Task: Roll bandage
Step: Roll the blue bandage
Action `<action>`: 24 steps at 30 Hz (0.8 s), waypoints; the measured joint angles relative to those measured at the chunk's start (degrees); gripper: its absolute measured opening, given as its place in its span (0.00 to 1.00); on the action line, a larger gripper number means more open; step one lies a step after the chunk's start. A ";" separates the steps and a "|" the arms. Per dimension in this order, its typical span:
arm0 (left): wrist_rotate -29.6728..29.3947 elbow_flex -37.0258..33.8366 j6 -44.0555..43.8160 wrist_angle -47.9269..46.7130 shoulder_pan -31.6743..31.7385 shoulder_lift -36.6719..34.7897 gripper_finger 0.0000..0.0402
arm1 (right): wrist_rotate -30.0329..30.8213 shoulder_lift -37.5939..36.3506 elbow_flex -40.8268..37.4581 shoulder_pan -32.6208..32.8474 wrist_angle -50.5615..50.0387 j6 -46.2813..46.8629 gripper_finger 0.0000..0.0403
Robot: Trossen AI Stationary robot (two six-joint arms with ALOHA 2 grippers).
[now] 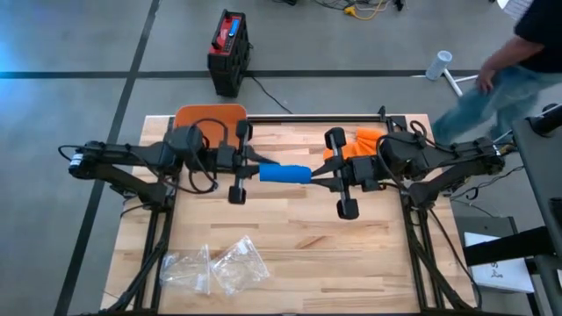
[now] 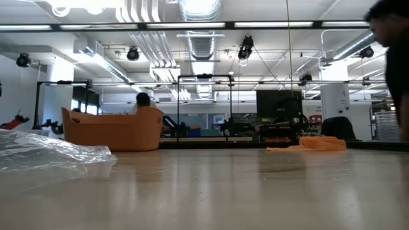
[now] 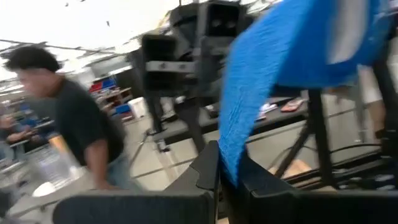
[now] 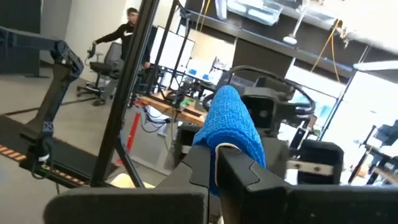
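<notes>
Spanning both end effectors, bandage (image 1: 284,173) (blue) gripped midair

Even, bright overhead light fills the high view, and the wooden table (image 1: 290,228) shows only soft, short shadows beneath the arms. A person (image 1: 505,75) at about two o'clock is smeared by motion. In the low view, ceiling light strips (image 2: 192,25) glare at twelve o'clock; the near tabletop is out of focus and carries a pale sheen. The left wrist view is heavily blurred, its upper part around eleven o'clock washed out white. The right wrist view is sharper, with mild bowing of straight lines toward the edges.
</notes>
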 joint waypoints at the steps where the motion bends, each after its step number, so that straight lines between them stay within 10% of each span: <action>1: 0.79 0.00 -0.41 0.00 -0.34 0.02 0.00 | -0.02 0.00 0.00 0.00 0.17 -0.75 0.01; 24: -0.15 -0.11 -0.22 3.97 -2.74 1.92 0.00 | 0.56 0.46 0.02 0.00 2.94 4.24 0.01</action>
